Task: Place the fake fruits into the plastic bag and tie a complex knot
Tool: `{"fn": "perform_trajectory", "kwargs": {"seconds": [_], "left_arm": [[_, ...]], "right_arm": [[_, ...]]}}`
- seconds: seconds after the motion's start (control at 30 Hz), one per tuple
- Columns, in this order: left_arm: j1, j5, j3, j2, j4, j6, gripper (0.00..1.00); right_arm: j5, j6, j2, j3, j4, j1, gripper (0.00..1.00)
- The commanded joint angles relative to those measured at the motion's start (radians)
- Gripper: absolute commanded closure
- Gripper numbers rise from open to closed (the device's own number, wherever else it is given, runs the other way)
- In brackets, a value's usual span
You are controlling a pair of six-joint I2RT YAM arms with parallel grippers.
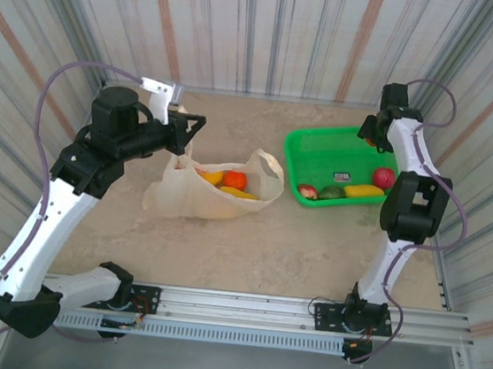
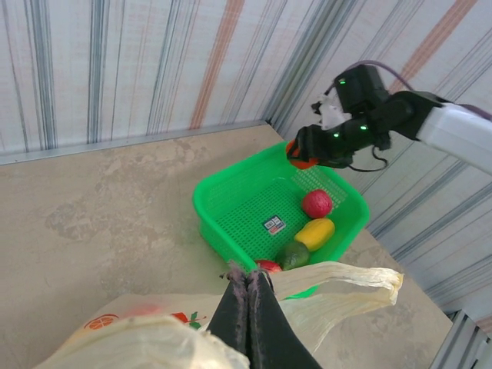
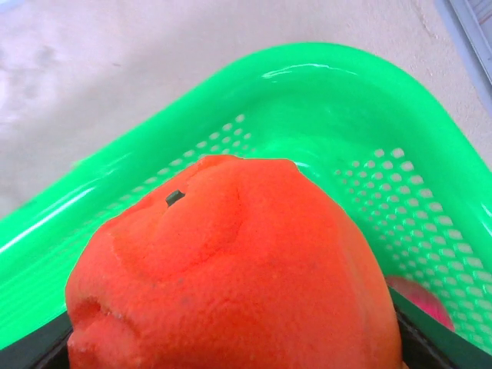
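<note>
Orange fruit (image 3: 231,269) | in right hand (image 2: 304,154) | bag (image 1: 194,195) pinched by left hand (image 2: 247,283)

Overhead, wrist closeups; basket (image 1: 322,162) apparently shared

One plastic bag (image 1: 183,197), one green basket (image 1: 324,133), eight fake fruits (image 1: 235,181): three bagged, four in the basket, one held.

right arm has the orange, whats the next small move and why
Probably lift the right gripper straight up a little before heading for the bag. It is closed on the orange, low over the far corner of the green basket, so a sideways move might clip the rim. The left gripper holds the bag's mouth up, ready.
</note>
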Motion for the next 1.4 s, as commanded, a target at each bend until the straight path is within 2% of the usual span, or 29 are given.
{"fn": "perform_trajectory", "kwargs": {"seconds": [0.0, 0.23, 0.43, 0.6, 0.7, 0.83, 1.0, 1.37], "left_arm": [[0.009, 0.02, 0.006, -0.017, 0.008, -0.016, 1.0], [0.013, 0.023, -0.001, -0.023, 0.008, -0.021, 1.0], [0.014, 0.024, -0.005, -0.021, 0.014, -0.022, 1.0], [0.015, 0.016, -0.009, -0.023, 0.011, -0.021, 1.0], [0.015, 0.009, -0.013, -0.027, 0.011, -0.022, 1.0], [0.015, 0.008, -0.015, -0.028, 0.01, -0.024, 1.0], [0.015, 0.009, -0.019, -0.032, 0.013, -0.025, 1.0], [0.015, -0.001, -0.021, -0.041, 0.01, -0.016, 1.0]], "right_arm": [[-0.08, 0.059, -0.16, -0.088, 0.075, 0.044, 0.36], [-0.218, 0.068, -0.466, -0.188, 0.14, 0.216, 0.37], [-0.29, -0.014, -0.615, -0.117, 0.119, 0.495, 0.38], [-0.387, -0.124, -0.708, -0.172, 0.189, 0.744, 0.36], [-0.346, -0.22, -0.744, -0.231, 0.201, 0.897, 0.35], [-0.28, -0.246, -0.727, -0.271, 0.162, 1.008, 0.35], [-0.233, -0.211, -0.684, -0.341, 0.19, 1.059, 0.36], [0.062, -0.087, -0.475, -0.312, 0.085, 1.029, 0.39]]}}
